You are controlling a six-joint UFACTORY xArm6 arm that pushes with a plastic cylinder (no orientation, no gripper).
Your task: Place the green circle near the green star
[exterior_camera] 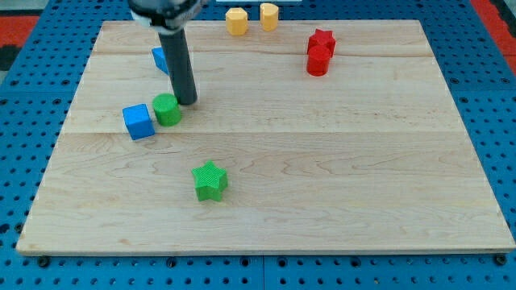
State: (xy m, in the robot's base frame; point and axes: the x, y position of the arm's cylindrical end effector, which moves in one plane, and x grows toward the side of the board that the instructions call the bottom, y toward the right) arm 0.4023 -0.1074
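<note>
Pale wooden board (322, 161) on blue perforated base (24, 161); no readable markings.
No jaws fitted: my tip (189, 102) just beside green circle (167, 109), upper right; green star (210, 180) apart, toward bottom.

Robotics lab bench, pale wooden desk (322, 161) lying on a blue perforated base (24, 121), dark rod (179, 64) reaching down from the desk's top edge, small plastic blocks (210, 180) scattered as test pieces, red surface (492, 12) behind
</note>
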